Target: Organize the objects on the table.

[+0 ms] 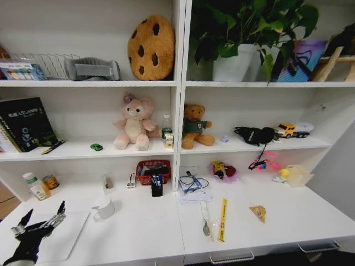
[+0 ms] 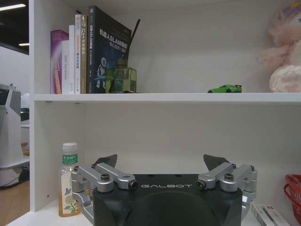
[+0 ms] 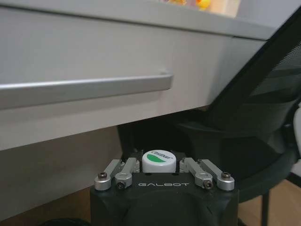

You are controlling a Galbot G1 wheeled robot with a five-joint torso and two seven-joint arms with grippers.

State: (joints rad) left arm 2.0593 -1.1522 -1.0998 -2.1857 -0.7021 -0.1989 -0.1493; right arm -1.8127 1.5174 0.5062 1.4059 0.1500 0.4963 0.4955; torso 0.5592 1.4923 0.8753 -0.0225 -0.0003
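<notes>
Left gripper (image 1: pixel 44 219), marked GALBOT, fingers spread, is seen at lower left above the silver laptop (image 1: pixel 66 235) on the white desk (image 1: pixel 288 219). Right gripper (image 3: pixel 164 170), marked GALBOT, is closed on a white-capped bottle (image 3: pixel 159 161) below a drawer handle (image 3: pixel 84 84). Green toy car (image 1: pixel 96 147): middle shelf.

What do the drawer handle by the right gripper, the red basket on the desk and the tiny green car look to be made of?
Drawer handle: likely brushed metal, a matte silver bar with a soft sheen.
Red basket: looks like plastic or coated wire, with an open mesh wall; the view leaves it open.
Tiny green car: glossy, with bright highlights, probably painted die-cast or hard plastic.
</notes>
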